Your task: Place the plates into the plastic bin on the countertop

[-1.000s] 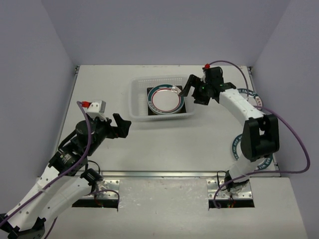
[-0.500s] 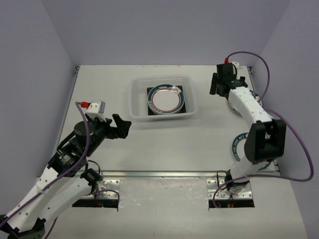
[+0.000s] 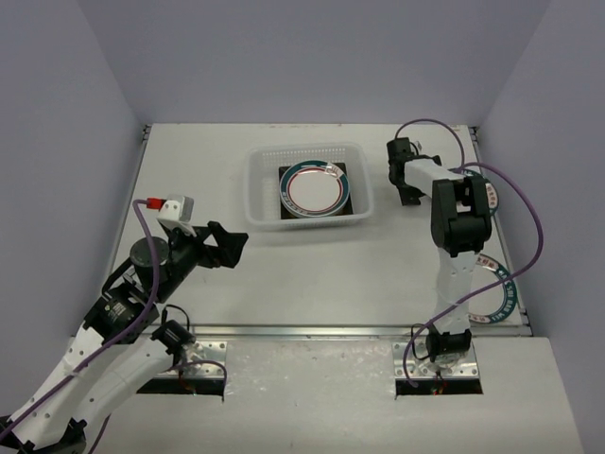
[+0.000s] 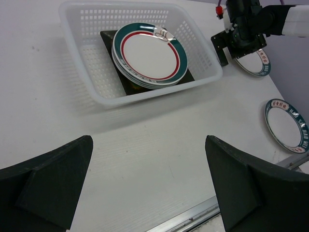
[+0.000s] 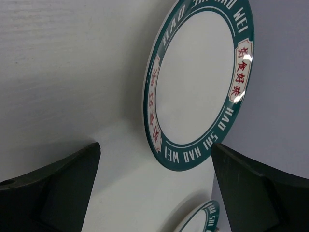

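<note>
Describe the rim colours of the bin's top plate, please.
Round white plate: teal rim, red ring; left wrist view.

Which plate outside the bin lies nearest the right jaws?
The rear plate, level with the bin; the other plate lies near the countertop's front edge.

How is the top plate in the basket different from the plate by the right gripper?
The basket plate has a red ring inside its rim; the table plate has lettering on its rim. The basket plate tops other plates; the table plate lies unstacked. Both are round, white, teal-rimmed.
</note>
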Controlling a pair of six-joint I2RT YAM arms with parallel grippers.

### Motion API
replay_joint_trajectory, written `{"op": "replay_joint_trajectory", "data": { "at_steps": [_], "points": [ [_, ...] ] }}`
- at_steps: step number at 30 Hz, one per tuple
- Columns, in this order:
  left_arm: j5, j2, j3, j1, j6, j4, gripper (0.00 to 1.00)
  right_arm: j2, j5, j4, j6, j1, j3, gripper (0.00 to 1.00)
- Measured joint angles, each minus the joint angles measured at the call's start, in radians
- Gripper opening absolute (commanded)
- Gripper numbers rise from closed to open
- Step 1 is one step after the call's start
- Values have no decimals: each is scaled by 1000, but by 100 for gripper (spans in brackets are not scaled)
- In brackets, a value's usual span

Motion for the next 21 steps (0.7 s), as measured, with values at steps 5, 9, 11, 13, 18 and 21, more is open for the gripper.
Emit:
{"op": "replay_joint_trajectory", "data": {
  "at_steps": [5,9,11,13,18,21],
  "points": [
    [22,3,0,0,5,1,100,42,13,28,-55,-10,47,87],
    [22,-26,-3,0,5,3,100,67,19,47,-84,-21,62,70],
    [22,-43,-3,0,5,6,100,79,23,55,-90,-26,63,67],
    [22,-51,-3,0,5,12,100,84,29,61,-90,-28,63,62],
    [23,-52,-4,0,5,14,100,106,28,72,-81,-34,62,23],
    [23,-52,-4,0,5,14,100,134,46,72,-80,-38,63,1]
  ]
}}
